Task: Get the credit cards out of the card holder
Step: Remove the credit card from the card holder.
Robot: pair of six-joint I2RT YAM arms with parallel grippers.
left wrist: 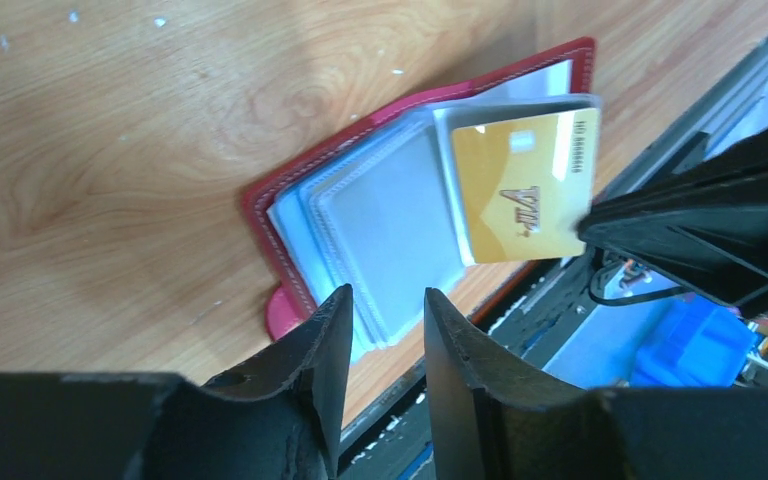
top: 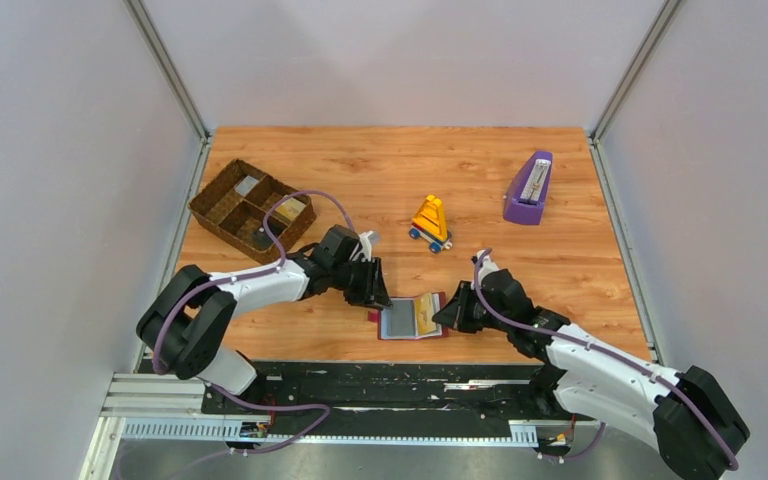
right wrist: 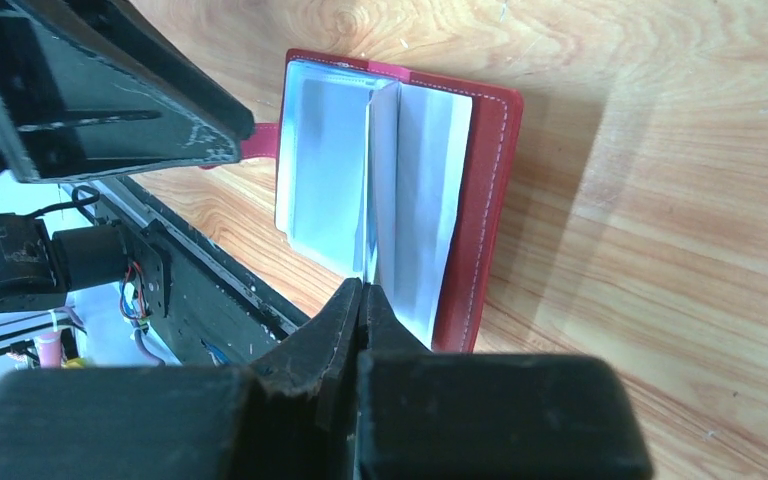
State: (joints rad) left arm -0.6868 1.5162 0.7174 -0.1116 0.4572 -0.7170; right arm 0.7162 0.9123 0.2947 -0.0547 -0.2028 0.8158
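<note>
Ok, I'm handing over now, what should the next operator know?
Left fingers: open, empty, over the holder's left side.
Right fingers: shut, tips at its right edge by the gold card; whether they pinch anything is unclear.
Holder lies open between the arms.
Done: holder opened; card-like pieces lie in the basket.
Left: the gold card sits in a sleeve; pull it, then check the other sleeves.

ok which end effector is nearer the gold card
Right. Right end effector sits shut at the edge of the gold card; left end effector hovers open by the other half of the card holder.
</note>
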